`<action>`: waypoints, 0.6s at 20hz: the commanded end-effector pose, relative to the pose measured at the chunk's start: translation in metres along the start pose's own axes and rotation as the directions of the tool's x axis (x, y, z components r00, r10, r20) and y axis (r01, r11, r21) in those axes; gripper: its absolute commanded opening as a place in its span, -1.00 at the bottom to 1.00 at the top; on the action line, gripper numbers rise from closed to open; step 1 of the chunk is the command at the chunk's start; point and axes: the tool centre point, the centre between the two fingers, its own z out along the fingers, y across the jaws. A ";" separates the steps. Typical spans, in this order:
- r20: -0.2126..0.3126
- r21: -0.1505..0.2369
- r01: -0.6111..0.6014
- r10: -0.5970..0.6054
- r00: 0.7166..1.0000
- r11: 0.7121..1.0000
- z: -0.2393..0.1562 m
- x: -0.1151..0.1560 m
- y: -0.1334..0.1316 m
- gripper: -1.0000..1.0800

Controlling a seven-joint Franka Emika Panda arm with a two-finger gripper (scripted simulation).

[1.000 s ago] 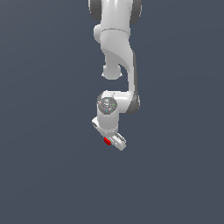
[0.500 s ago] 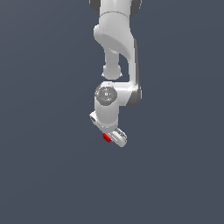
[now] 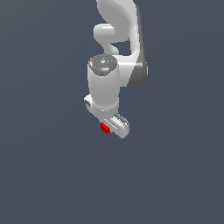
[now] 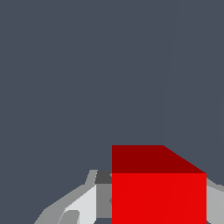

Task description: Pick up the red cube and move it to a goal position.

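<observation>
The red cube (image 3: 104,127) is a tiny bright red block held under the white gripper (image 3: 107,128) at the end of the white arm, near the middle of the exterior view. Part of the cube is hidden by the hand there. In the wrist view the red cube (image 4: 158,188) fills the space between the grey-white fingers (image 4: 83,203), which press on its sides. The gripper (image 4: 155,205) is shut on the cube and holds it off the ground.
A flat dark grey-blue surface (image 3: 43,166) fills the scene all around the arm. The arm's white links (image 3: 118,39) rise behind the hand. No other object shows.
The arm has swung towards the camera and lifted the hand and cube higher in the exterior view. The grip on the cube is unchanged.
</observation>
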 end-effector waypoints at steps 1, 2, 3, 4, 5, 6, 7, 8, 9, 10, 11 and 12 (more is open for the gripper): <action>0.000 0.000 0.000 0.000 1.000 1.000 -0.031 0.002 -0.001 -1.00; -0.001 0.000 -0.001 0.001 1.000 1.000 -0.043 0.003 -0.001 -1.00; -0.001 0.000 -0.001 0.001 1.000 1.000 -0.055 0.004 -0.001 -1.00; -0.001 0.000 -0.001 0.001 1.000 1.000 -0.066 0.005 -0.002 -1.00; -0.001 0.000 -0.001 0.001 1.000 1.000 -0.078 0.006 -0.002 -1.00; -0.001 0.000 -0.001 0.001 1.000 1.000 -0.089 0.007 -0.003 -1.00; -0.001 0.000 -0.001 0.001 1.000 1.000 -0.100 0.008 -0.003 -1.00; -0.001 0.000 -0.001 0.001 1.000 1.000 -0.111 0.009 -0.004 -1.00; -0.001 0.000 -0.001 0.001 1.000 1.000 -0.121 0.010 -0.004 -1.00; -0.001 -0.001 0.000 0.000 1.000 1.000 -0.131 0.011 -0.005 -1.00; -0.001 -0.001 0.000 0.000 1.000 1.000 -0.140 0.012 -0.005 -1.00; -0.001 -0.001 0.000 0.000 1.000 1.000 -0.149 0.013 -0.006 -1.00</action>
